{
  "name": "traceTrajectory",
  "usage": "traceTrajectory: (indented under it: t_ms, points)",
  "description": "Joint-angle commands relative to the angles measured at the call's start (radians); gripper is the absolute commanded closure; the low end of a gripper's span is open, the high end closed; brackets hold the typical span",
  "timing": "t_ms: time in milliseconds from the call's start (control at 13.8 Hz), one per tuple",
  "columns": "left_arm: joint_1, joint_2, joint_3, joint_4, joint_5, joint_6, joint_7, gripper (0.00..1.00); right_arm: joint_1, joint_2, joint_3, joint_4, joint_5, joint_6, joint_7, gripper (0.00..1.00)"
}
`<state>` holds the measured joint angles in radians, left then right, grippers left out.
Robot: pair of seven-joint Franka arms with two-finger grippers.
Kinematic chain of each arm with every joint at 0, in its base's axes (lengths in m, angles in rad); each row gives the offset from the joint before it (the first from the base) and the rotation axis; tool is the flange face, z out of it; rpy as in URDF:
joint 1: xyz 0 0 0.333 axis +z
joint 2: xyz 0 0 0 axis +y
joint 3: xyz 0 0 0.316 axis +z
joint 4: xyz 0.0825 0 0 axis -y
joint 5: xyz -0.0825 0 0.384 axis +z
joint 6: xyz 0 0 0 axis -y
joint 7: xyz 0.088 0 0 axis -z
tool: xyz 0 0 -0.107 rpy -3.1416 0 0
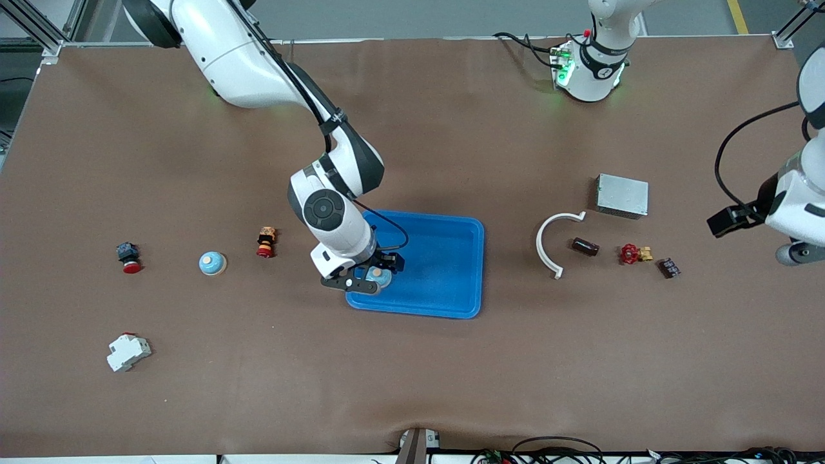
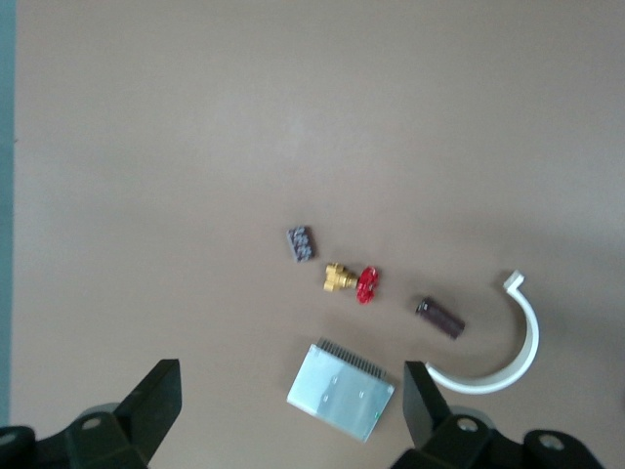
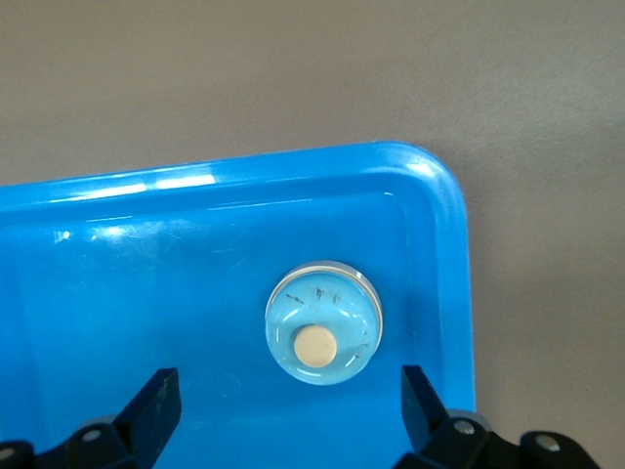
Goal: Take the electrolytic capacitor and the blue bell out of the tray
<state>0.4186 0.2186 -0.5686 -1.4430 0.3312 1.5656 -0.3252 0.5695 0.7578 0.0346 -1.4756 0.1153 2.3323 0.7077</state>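
Starting at the right arm's end of the table, we see a red-capped push button (image 1: 129, 257), a white breaker-like block (image 1: 128, 352) nearer the front camera, a blue bell (image 1: 212, 263) resting on the bare table, and a small orange-and-red switch part (image 1: 265, 241).

Next comes the blue tray (image 1: 445, 270). A second blue bell (image 3: 323, 324) sits in its corner, close to the rim, and our right gripper (image 1: 367, 277) hangs over it with its fingers spread wide, one on each side of the dome, holding nothing.

Toward the left arm's end lie a white curved clip (image 1: 553, 241), the electrolytic capacitor (image 1: 585, 246) already out of the tray on the mat, a red-handled brass valve (image 1: 634, 253), a grey metal box (image 1: 622, 196) and a small black ribbed part (image 1: 669, 267). Our left gripper (image 2: 293, 415) is moving high over the table, fingers apart and empty.

We judge the remaining work to be lifting the bell from the tray. The risks: the dome is smooth and rounded, so closing high on it could squeeze it out of the pads; it lies near the rim, so one finger may land on the tray wall, tilting or dragging the tray; and a weak grip could drop it back inside.
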Motion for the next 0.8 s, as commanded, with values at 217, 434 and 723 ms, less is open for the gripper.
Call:
traceTrajectory:
  t_ms: [217, 434, 723]
  points:
    - [-0.148, -0.132, 0.137, -0.005, -0.060, -0.113, 0.026, 0.00, 0.010, 0.052, -0.016, 0.040, -0.002, 0.019, 0.001, 0.00]
    - [-0.351, -0.174, 0.356, -0.005, -0.108, -0.139, 0.049, 0.00, 0.013, 0.061, -0.016, 0.040, -0.003, 0.024, 0.001, 0.00]
    - [-0.391, -0.206, 0.469, -0.025, -0.202, -0.138, 0.153, 0.00, 0.013, 0.077, -0.016, 0.040, -0.003, 0.041, -0.001, 0.00]
